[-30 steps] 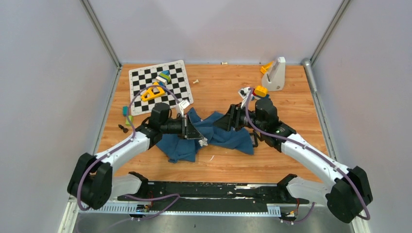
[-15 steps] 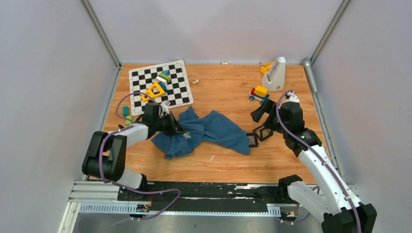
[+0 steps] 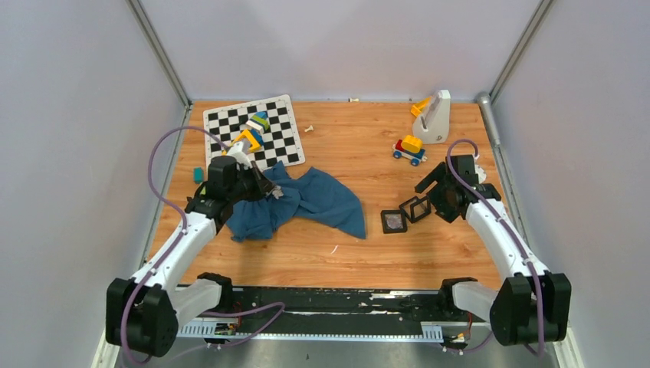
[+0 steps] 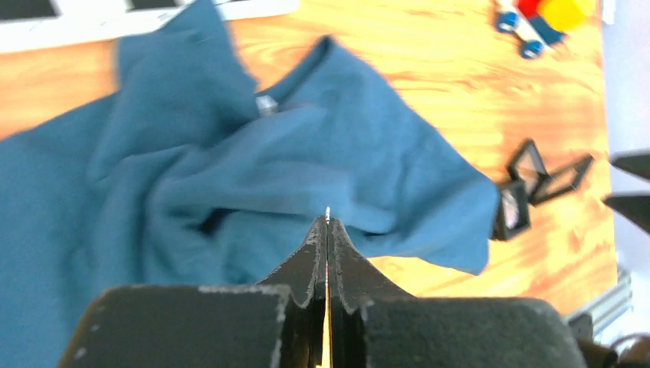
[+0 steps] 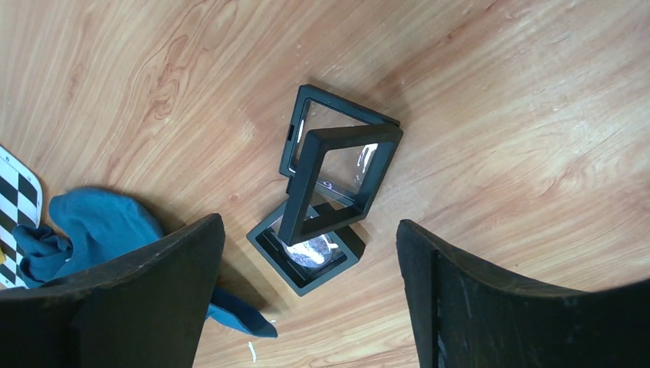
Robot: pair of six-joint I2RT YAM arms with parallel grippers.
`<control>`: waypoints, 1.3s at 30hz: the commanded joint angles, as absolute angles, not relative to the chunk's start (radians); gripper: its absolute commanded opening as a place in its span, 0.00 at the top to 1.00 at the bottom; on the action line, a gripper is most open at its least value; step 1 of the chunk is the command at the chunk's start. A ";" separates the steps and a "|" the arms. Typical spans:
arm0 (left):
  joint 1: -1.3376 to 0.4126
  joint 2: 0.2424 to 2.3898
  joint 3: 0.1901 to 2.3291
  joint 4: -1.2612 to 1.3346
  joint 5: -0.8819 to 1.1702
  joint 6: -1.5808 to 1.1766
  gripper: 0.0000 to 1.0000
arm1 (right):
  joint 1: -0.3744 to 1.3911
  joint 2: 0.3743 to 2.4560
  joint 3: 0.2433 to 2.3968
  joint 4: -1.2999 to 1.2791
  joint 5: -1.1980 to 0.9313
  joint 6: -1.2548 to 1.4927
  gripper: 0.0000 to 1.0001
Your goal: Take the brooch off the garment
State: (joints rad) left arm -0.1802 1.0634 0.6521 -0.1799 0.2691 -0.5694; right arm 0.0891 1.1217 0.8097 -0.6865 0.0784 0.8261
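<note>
Lying left of the desk's middle, one crumpled teal-blue cloth garment is overhung by the left gripper, clamped on one tiny silvery brooch. Rightward, two black square frame boxes are faced by the spread right gripper.

Garment: large, plain, dark teal-blue cloth, crumpled and folded over itself, with a neckline and small pale tag visible in the left wrist view.
Garment place: lying on the worktop left of the middle, about halfway between the far and near edges; bunched end toward the left edge, pointed corner toward the centre.
Brooch: tiny pale silvery speck, too small to make out any detail.
Brooch place: pinched at the tips of the left hand, fingers pressed together, over the garment's bunched end; attached to the cloth or free of it, impossible to tell.
</note>
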 commanded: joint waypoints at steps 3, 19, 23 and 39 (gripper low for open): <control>-0.405 1.002 0.738 -0.127 0.200 -0.431 1.00 | 0.087 1.211 0.913 -0.719 0.047 0.908 0.23; -0.465 1.008 0.696 0.040 0.346 -0.347 1.00 | 0.087 1.332 0.925 -0.689 0.050 0.901 0.62; -0.466 1.018 0.670 0.089 0.382 -0.348 1.00 | 0.087 1.339 0.923 -0.683 0.049 0.896 0.69; -0.758 1.392 0.799 0.078 0.452 -0.229 1.00 | 0.087 1.205 0.926 -0.667 0.067 0.787 0.89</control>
